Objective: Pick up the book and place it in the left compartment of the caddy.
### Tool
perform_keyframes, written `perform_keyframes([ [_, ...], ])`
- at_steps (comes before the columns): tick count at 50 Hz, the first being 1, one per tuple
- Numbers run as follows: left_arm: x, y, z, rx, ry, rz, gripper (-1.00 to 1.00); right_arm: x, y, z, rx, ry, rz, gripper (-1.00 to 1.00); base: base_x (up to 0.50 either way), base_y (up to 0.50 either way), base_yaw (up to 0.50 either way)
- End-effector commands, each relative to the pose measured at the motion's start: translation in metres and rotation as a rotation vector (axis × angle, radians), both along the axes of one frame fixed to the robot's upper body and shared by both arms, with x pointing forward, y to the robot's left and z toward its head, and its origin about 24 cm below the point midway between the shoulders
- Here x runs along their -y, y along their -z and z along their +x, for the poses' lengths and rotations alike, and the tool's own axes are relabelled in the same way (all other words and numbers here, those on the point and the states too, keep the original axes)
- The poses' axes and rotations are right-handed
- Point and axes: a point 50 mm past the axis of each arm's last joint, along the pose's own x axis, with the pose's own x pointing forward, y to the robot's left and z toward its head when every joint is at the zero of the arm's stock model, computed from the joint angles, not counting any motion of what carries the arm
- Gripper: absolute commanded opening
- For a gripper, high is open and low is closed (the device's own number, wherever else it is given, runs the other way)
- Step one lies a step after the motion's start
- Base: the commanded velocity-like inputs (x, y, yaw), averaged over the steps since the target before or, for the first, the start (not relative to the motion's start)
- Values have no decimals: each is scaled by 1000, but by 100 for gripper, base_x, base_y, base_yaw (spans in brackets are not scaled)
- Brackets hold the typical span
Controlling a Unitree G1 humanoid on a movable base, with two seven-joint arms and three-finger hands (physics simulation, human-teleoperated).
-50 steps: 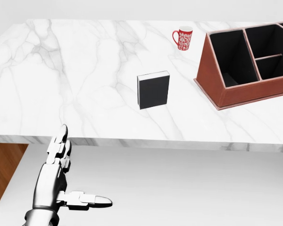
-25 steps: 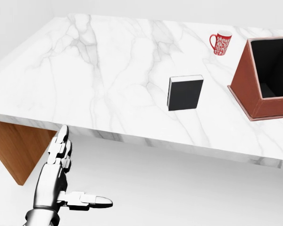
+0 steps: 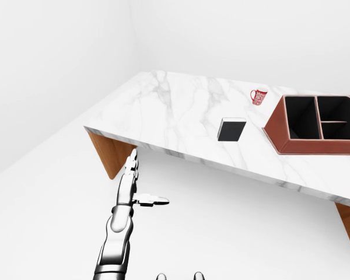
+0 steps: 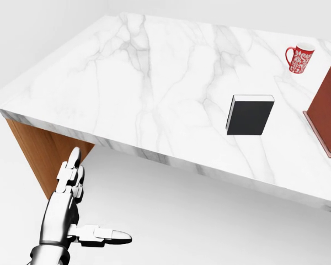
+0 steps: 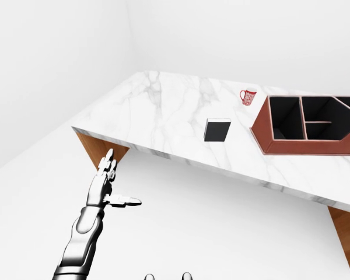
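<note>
A black book with white page edges stands upright on the white marble table, right of the head view's middle. The reddish-brown caddy with dark compartments stands to the book's right; only its left corner shows in the head view. My left hand hangs open at the lower left, below the table's near edge and far from the book, fingers straight and thumb out to the right. My right hand is out of all views.
A red and white patterned mug stands on the table above the book, near the caddy. Wooden table supports show under the left corner and at the right. White floor and walls surround the table.
The whole picture has shifted: book, mug and caddy slid to the right and the table's left corner came into view, so the camera has moved. My left hand keeps its pose.
</note>
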Motion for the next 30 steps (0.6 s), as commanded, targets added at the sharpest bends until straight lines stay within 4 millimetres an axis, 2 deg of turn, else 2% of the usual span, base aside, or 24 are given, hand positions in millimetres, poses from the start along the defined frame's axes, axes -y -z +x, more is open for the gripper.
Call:
perform_keyframes([
  [1, 1, 1, 0, -3, 2, 1, 100, -1, -3, -2, 9, -15, -15, 100, 0, 0, 0],
  [11, -2, 6, 1, -28, -2, 0, 100, 0, 2, 1, -12, 9, 0, 100, 0, 0, 0],
  [30, 0, 0, -2, 2, 1, 5, 100, 0, 2, 2, -21, 8, -3, 100, 0, 0, 0],
])
